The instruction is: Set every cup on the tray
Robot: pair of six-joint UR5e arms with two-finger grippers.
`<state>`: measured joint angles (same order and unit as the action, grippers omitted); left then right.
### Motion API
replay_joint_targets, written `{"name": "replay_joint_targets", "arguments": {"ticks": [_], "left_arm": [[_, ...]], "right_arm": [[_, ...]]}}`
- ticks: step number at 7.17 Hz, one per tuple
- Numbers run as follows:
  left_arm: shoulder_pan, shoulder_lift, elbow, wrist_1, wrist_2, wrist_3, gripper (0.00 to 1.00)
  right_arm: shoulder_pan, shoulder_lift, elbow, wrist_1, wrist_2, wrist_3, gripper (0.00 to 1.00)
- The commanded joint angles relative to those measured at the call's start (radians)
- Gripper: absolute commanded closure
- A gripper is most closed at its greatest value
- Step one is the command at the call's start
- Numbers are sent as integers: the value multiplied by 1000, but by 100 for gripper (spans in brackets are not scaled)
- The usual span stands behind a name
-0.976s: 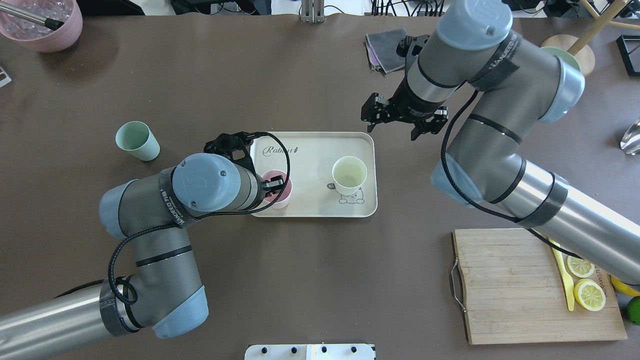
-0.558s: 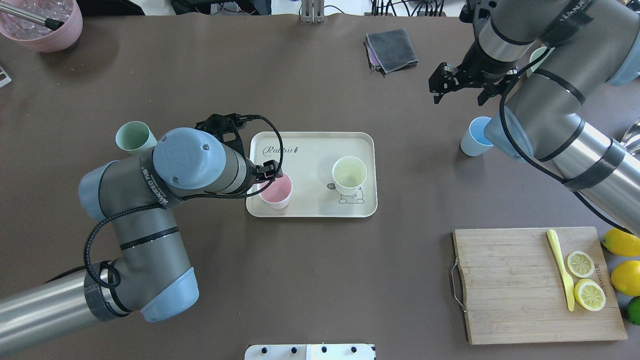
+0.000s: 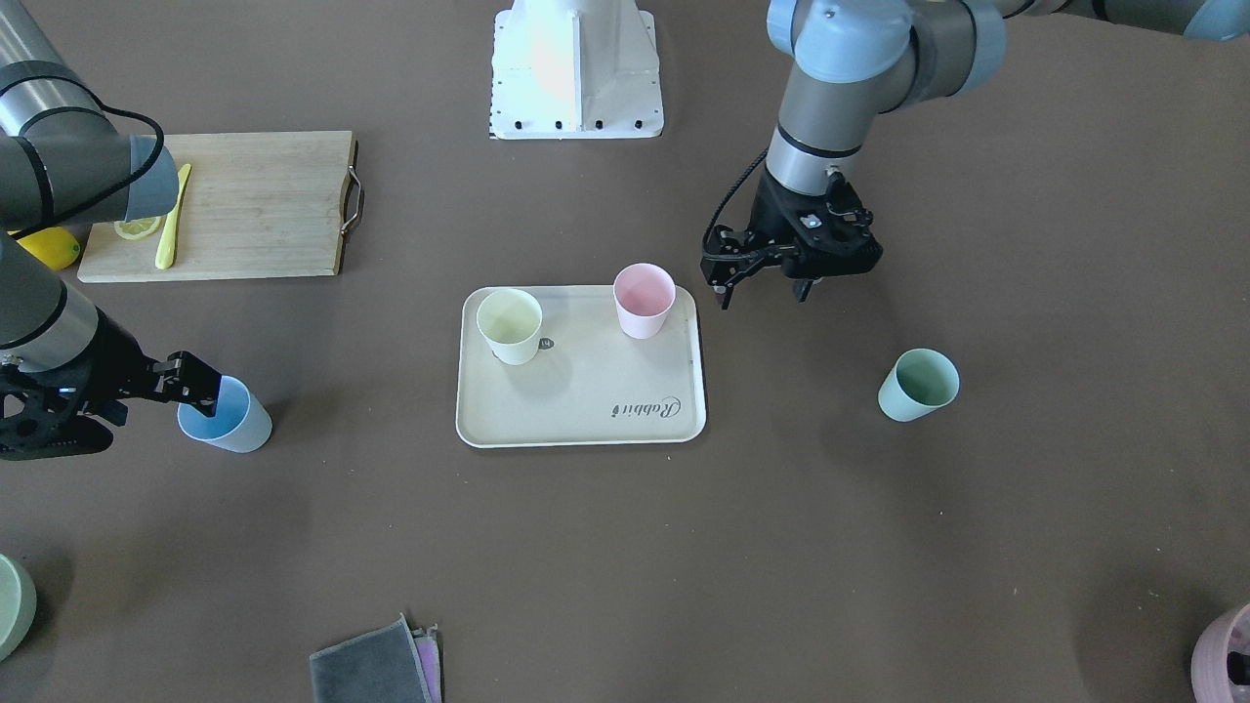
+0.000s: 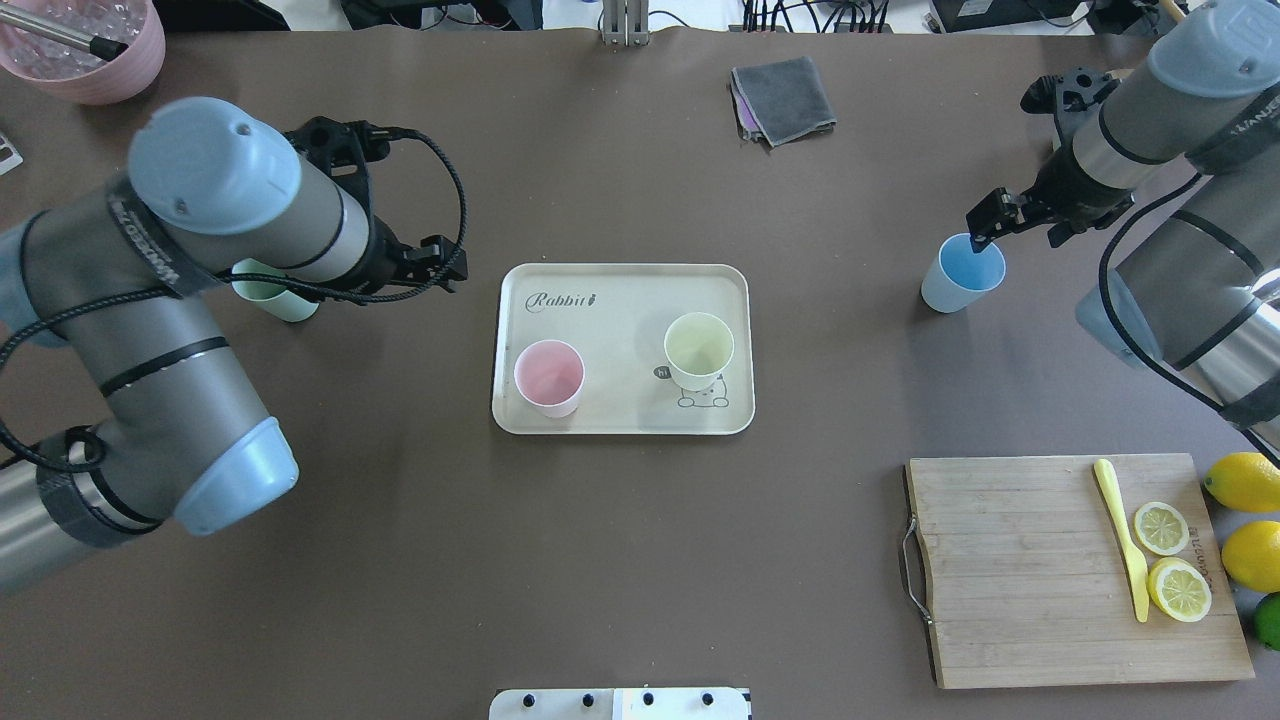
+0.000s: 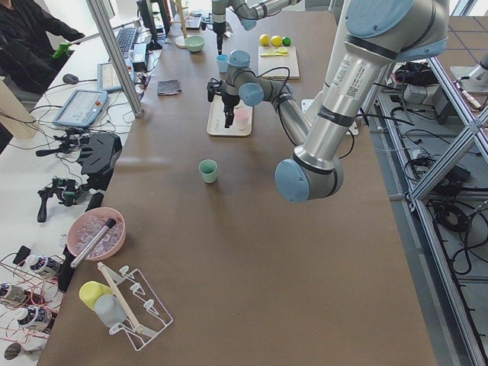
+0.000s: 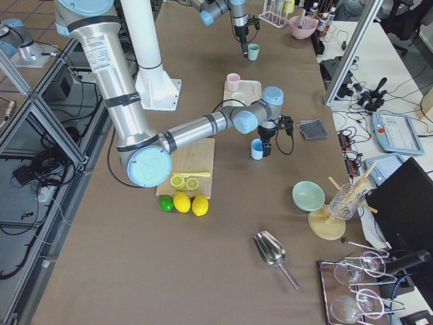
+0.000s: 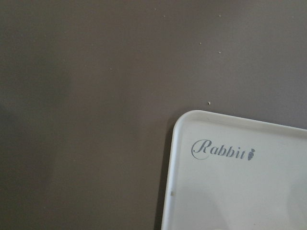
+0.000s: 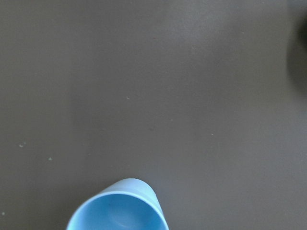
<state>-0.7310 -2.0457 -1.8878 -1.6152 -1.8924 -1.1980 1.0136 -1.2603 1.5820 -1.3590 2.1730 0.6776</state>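
Note:
The cream tray (image 4: 620, 300) lies at the table's middle, with the pink cup (image 4: 548, 377) and the yellow cup (image 4: 698, 350) upright on it. The mint green cup (image 4: 285, 298) stands on the table left of the tray, partly hidden by my left arm, and shows fully in the front view (image 3: 917, 384). The light blue cup (image 4: 962, 272) stands on the table to the right. My left gripper (image 3: 762, 289) is open and empty, between tray and mint cup. My right gripper (image 4: 1015, 232) is open, one finger over the blue cup's far rim.
A wooden cutting board (image 4: 1010, 570) with lemon slices and a yellow knife lies front right, whole lemons beside it. A grey cloth (image 4: 783, 97) lies at the back. A mauve pot (image 4: 85, 50) stands back left. A pale green bowl (image 6: 308, 195) stands far right.
My left gripper let go of the pink cup and drew back left, off the tray. My right arm swung right and came down by the blue cup.

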Motion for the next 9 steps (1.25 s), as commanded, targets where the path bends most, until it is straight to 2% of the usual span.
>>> {"name": "replay_joint_targets", "arguments": {"ticks": [1, 3, 4, 5, 6, 7, 8, 9], "left_arm": [[-129, 92, -14, -3, -101, 194, 3], [-220, 171, 2, -17, -108, 397, 3], [-229, 189, 33, -37, -108, 431, 3], [-226, 191, 92, -110, -106, 407, 3], [-222, 185, 177, -214, -106, 376, 3], [-223, 186, 212, -279, -106, 370, 4], [-223, 188, 222, -282, -105, 370, 4], [-222, 183, 226, -281, -103, 367, 4]], "right_arm": [[-23, -45, -7, 34, -13, 8, 0], [-49, -48, -7, 34, -21, 16, 0], [-53, -48, -7, 34, -21, 16, 0], [-62, -47, -14, 34, -21, 14, 0], [-67, -44, -17, 34, -22, 16, 14], [-67, -41, -16, 34, -19, 16, 88], [-70, -31, -14, 34, -21, 16, 100], [-64, -12, -2, 29, -6, 16, 100]]}}
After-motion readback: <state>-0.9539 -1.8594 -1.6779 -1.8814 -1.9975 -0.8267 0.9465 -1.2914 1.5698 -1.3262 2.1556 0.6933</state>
